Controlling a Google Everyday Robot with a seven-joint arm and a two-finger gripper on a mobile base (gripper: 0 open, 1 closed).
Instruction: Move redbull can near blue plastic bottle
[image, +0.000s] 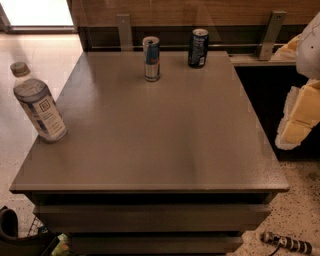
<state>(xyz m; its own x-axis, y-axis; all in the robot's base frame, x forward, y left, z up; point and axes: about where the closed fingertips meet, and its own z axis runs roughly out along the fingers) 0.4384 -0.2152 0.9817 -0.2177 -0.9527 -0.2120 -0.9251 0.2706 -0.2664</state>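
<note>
The redbull can (151, 59), slim, silver and blue with a silver top, stands upright near the back edge of the grey table (160, 135), left of centre. The blue plastic bottle (39, 104), clear with a grey-tan cap and a white-and-blue label, stands at the table's left edge, closer to the front. The two are far apart. My gripper (296, 122), white with pale yellow parts, hangs off the table's right side, above the floor and far from both. It holds nothing.
A wider dark navy can (198, 48) stands at the back edge, right of the redbull can. A wooden wall with metal brackets (270, 35) runs behind the table. Dark items (20, 240) lie on the floor at front left, and a striped object (287, 243) at front right.
</note>
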